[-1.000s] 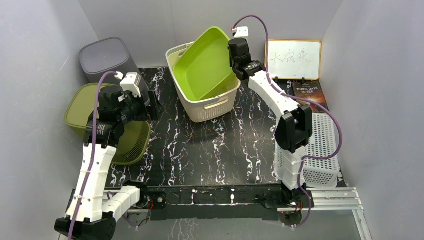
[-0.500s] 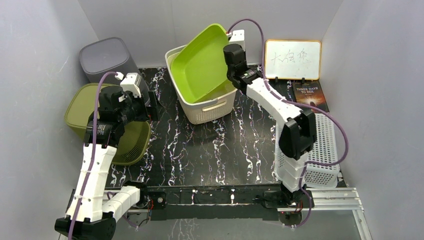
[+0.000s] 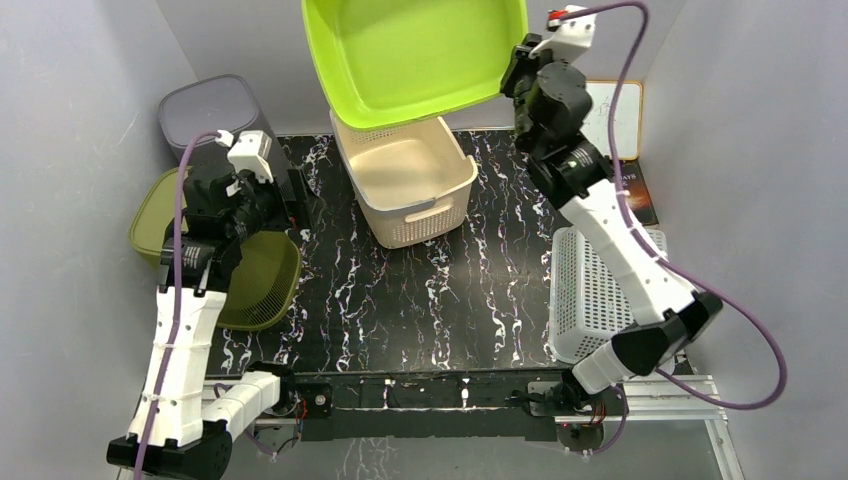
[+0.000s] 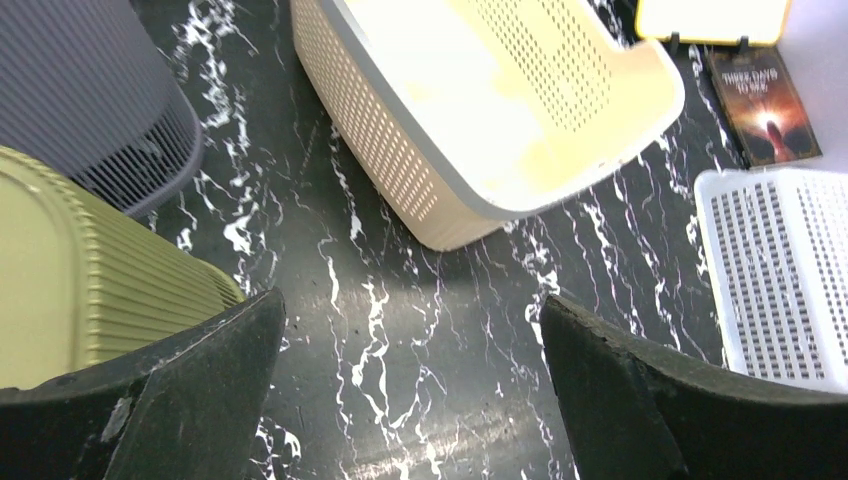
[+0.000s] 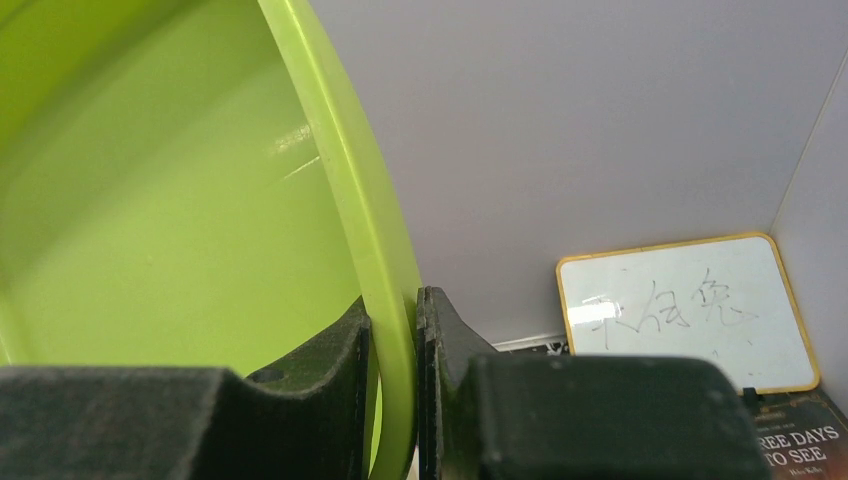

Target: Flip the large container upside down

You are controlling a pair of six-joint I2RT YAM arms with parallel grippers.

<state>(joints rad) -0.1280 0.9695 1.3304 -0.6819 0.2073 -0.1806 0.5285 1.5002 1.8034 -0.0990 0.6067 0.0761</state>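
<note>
Tub has risen above basket; mid-lift. R gripper clamps its rim, L gripper spread, idle. Next you carry it forward, down over table.

Whiteboard; book; grey bin

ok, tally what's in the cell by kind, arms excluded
Tubs, baskets and bins: 5 (lime tub, cream basket, olive basket, grey bin, white basket)
Whiteboards: 1 (whiteboard)
Books: 1 (book)
Total: 7
</note>
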